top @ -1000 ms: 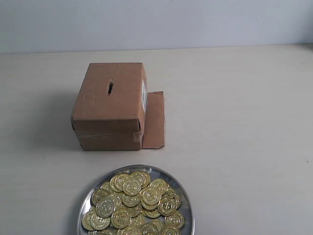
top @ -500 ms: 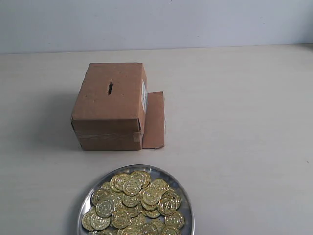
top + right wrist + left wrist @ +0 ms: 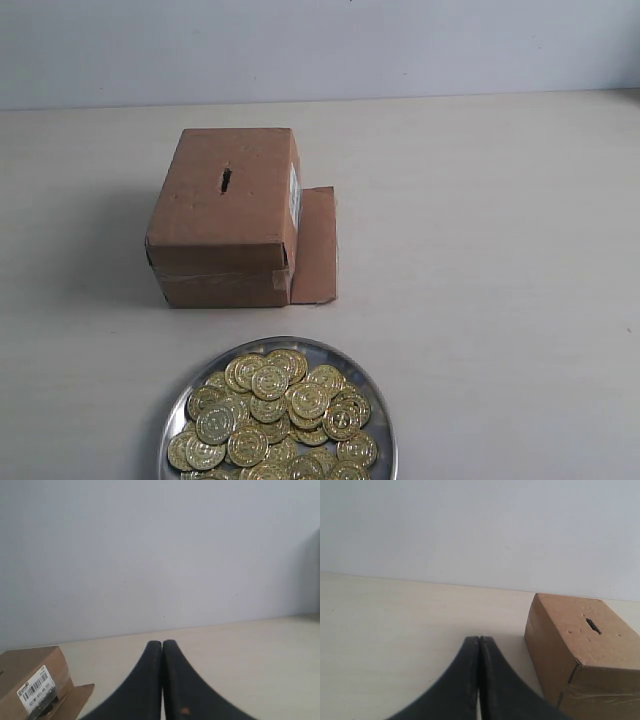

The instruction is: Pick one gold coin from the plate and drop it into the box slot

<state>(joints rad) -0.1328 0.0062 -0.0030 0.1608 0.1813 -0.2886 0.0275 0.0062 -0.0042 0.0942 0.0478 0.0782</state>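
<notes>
Nothing has moved: brown cardboard box (image 3: 225, 215), narrow dark slot (image 3: 226, 180) on top, stands at 12 o'clock from round silver metal plate (image 3: 318, 345) of gold coins (image 3: 270, 420), clipped by the frame's edge. Pale surface (image 3: 500, 250) spreads wide at 3 o'clock. Fingers pressed together on left end effector (image 3: 479, 642) and right end effector (image 3: 162, 645).

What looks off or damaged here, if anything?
Only the box: a loose flap lies flat on the table beside it. Gold coins all sit inside the plate, none spilled.
</notes>
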